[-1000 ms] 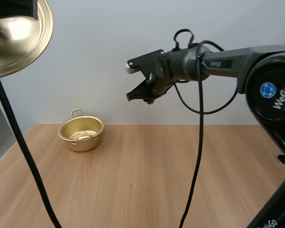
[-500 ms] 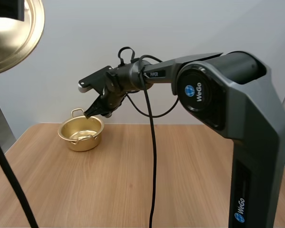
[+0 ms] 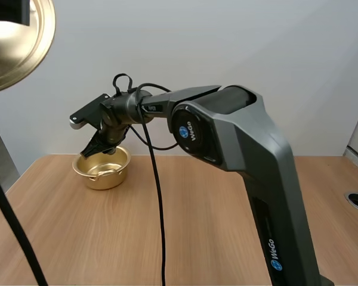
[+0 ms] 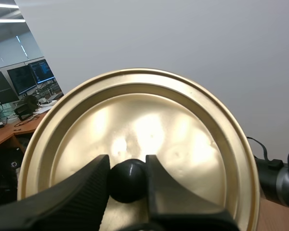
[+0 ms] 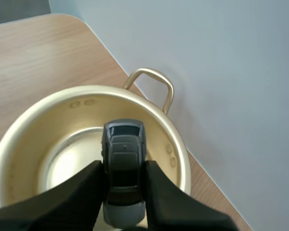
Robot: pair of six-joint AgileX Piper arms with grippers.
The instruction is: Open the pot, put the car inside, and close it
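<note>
- Straight below the right gripper [image 3: 98, 149] the pot [image 3: 101, 168] stands with its mouth open, and the way down is blocked only by the car [image 5: 124, 166] pinched between the fingers.
- The pot's rim rings the fingertips; its far handle [image 5: 153, 83] rises just beyond them.
- The wall [image 3: 227, 47] stands close behind the pot, leaving little room ahead of the gripper.
- The lid [image 4: 149, 125], pinched by its knob in the left gripper [image 4: 127, 169], sits high, well apart from the pot.
- Behind the gripper lies open table [image 3: 185, 238].

Gold pot [image 3: 90, 176], gold lid [image 4: 183, 125], grey car [image 5: 124, 168]
</note>
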